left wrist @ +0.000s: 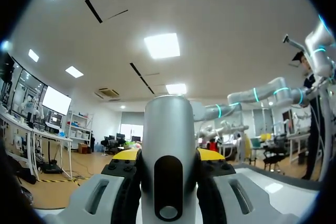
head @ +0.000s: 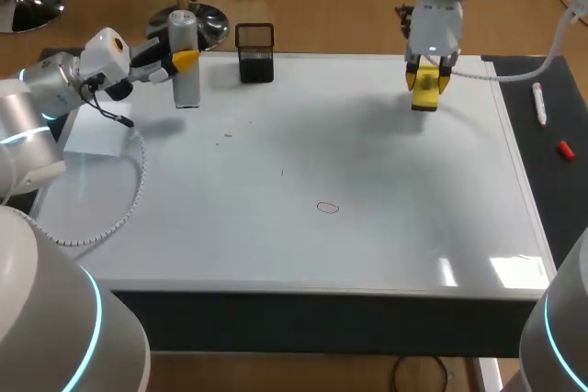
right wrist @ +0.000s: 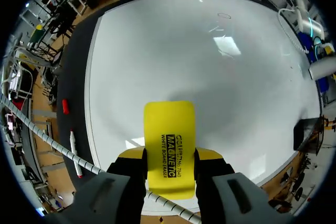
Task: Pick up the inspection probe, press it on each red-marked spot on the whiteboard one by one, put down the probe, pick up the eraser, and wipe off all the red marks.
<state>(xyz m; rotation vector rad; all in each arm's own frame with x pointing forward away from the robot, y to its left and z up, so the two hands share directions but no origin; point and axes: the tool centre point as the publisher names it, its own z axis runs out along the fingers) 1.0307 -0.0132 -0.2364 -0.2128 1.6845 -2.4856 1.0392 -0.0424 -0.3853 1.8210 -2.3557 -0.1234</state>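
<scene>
The left gripper [head: 180, 61] clamps the probe [head: 186, 84] at the whiteboard's [head: 386, 227] far-left corner, the right gripper [head: 428, 69] clamps the eraser [head: 425, 91] over its far-right area, and one red mark [head: 328, 207] near its centre apparently awaits wiping.

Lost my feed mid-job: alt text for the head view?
The right hand holds the yellow eraser over the whiteboard's far right; the left hand grips the grey probe upright at its far left. One red ring sits near the middle.
</scene>
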